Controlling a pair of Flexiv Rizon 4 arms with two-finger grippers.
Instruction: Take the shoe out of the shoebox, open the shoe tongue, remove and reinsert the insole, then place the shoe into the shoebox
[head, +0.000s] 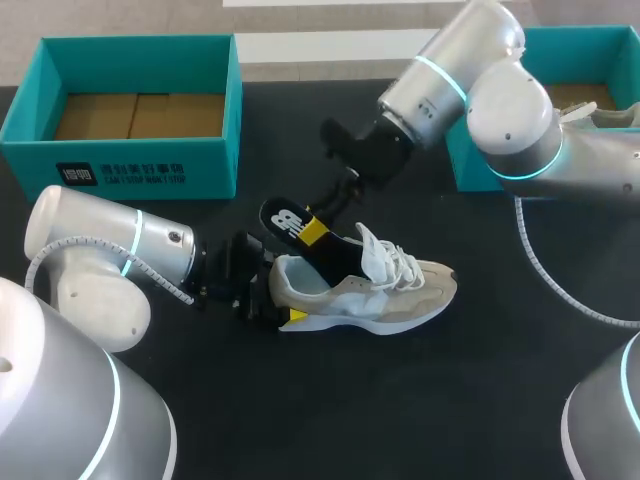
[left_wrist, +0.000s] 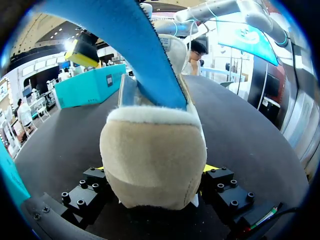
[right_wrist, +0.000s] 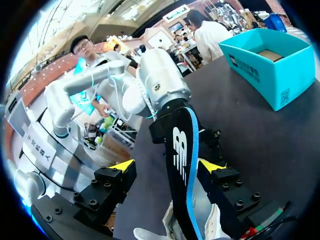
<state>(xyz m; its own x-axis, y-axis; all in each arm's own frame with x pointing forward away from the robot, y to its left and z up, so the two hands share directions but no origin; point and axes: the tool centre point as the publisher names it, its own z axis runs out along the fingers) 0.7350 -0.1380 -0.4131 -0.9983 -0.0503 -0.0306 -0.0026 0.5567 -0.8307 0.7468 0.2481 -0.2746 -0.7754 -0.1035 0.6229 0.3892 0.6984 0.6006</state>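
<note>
A beige and white shoe (head: 375, 290) lies on its sole in the middle of the black table (head: 400, 400), toe to the right. My left gripper (head: 275, 295) is shut on its heel (left_wrist: 152, 165), one finger on each side. A black insole (head: 290, 222) with a blue underside (left_wrist: 145, 50) sticks up and back out of the shoe's opening. My right gripper (head: 322, 225) straddles the insole (right_wrist: 180, 165). One fingertip (right_wrist: 212, 166) is right beside the blue edge, while the other fingertip (right_wrist: 122, 166) stands clear, so this gripper is open.
A teal shoebox (head: 140, 160) with a cardboard floor stands at the back left, also visible as the teal box (right_wrist: 272, 75) beyond the insole. A second teal box (head: 470, 165) sits at the back right under my right arm.
</note>
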